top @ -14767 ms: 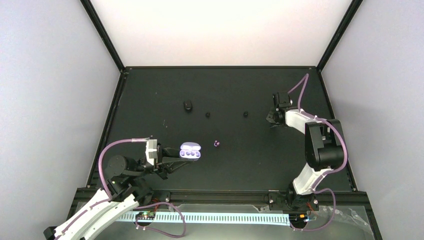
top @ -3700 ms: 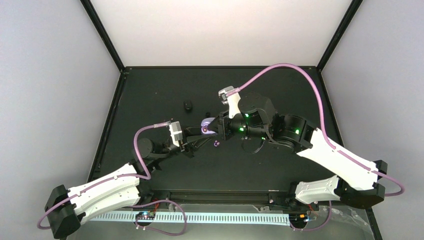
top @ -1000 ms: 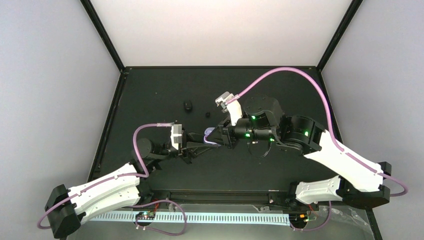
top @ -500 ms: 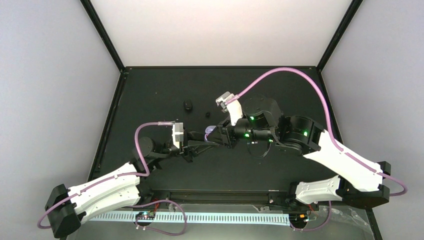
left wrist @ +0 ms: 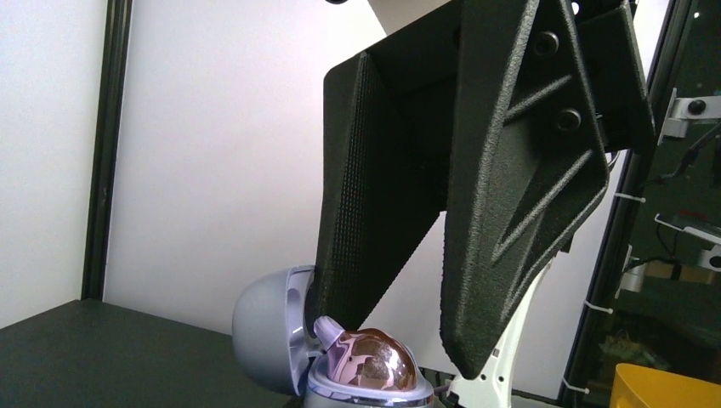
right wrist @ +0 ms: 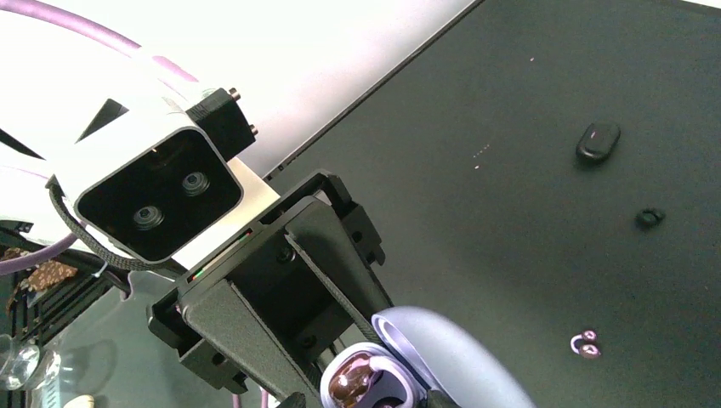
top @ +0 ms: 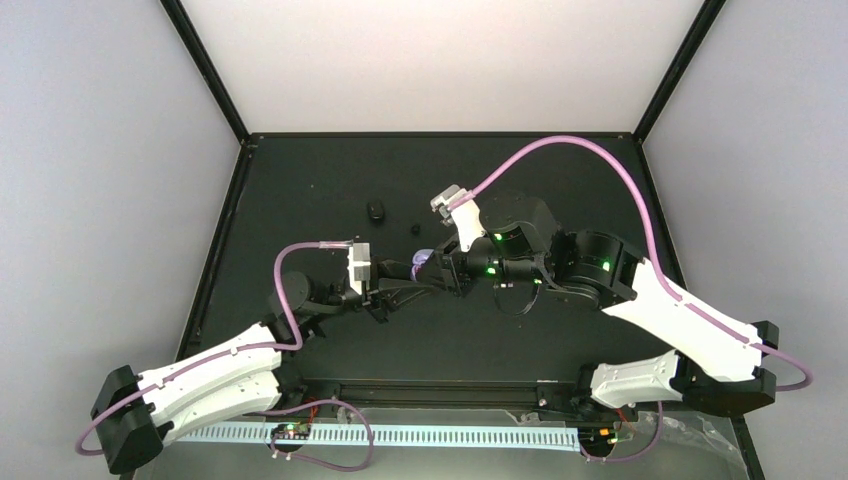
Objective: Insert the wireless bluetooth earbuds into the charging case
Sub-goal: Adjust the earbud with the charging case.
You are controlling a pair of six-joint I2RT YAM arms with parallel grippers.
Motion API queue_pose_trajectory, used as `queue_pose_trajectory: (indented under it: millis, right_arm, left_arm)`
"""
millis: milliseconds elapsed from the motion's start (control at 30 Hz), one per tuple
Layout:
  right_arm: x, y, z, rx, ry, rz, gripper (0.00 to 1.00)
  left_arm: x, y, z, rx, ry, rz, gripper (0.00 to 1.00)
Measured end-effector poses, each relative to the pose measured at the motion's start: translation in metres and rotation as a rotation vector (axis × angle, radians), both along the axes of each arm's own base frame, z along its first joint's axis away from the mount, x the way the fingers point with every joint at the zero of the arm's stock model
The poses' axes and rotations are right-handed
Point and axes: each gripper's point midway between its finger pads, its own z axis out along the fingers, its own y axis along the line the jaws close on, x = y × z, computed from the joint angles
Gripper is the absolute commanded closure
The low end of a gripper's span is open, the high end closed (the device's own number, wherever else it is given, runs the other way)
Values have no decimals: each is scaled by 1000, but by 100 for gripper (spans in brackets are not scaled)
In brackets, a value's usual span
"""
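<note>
While left fingers (right wrist: 333,265) clamp rounded lavender case (right wrist: 455,361), textured right fingers (left wrist: 374,187) stand apart.

Since the first shot my left gripper (top: 412,272) lifted the open charging case (top: 423,258) from the near-left surface to mid-table. My right gripper (top: 442,266) swung in from far right to meet it. In the last second both edged slightly closer together

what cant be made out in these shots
Top external: purple charging case is mostly covered by left gripper and right gripper.
Left wrist: the case base is cut off by the bottom edge; the earbud hides its inside.
Right wrist: its own fingers are almost entirely below the frame.
</note>
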Motion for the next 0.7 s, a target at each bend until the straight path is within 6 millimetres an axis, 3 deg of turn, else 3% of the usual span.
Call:
queue_pose_trajectory:
  millis: [700]
  right_arm:
    - [0,2,1,6,0,7,75]
  left_arm:
    - [0,-1,-1,3,0,-5,98]
